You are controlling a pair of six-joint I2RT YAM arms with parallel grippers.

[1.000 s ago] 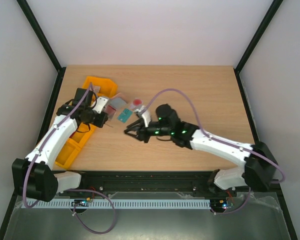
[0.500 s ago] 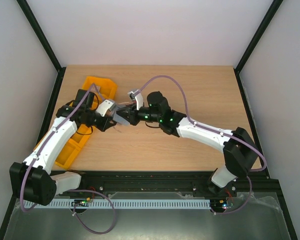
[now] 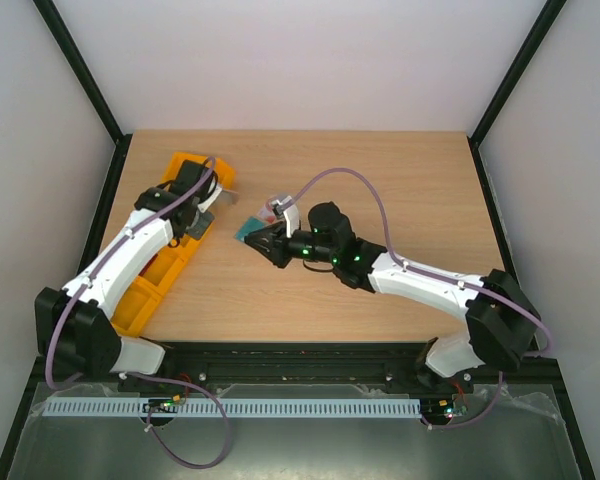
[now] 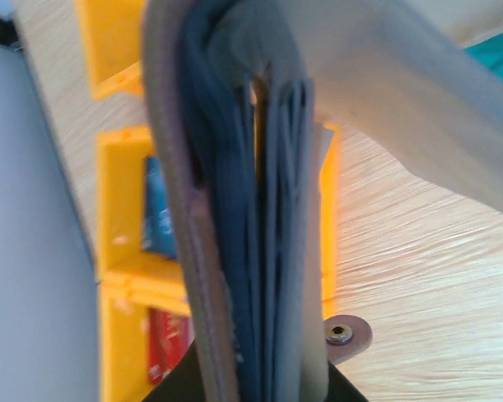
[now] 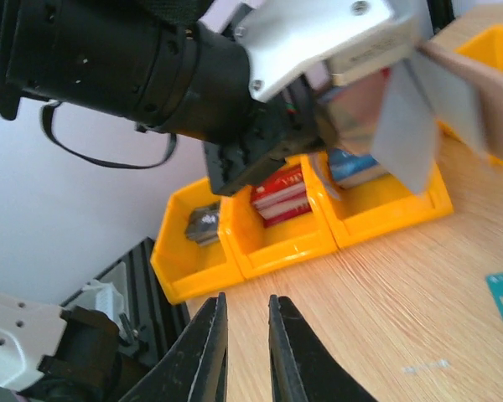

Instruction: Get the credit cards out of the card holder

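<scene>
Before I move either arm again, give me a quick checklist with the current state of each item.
1. Left gripper grips holder: ok, clamped and held off the table.
2. Teal card out: ok, it lies flat on the table.
3. White-pink card out: ok, it lies on the table beside the teal card.
4. Holder empty: cannot tell, it is seen edge-on and blurred.
5. Right gripper free: ok, jaws closed to a slit with nothing between.
6. Right gripper placed for the teal card: ok, it is just beside the card in the top view.
</scene>
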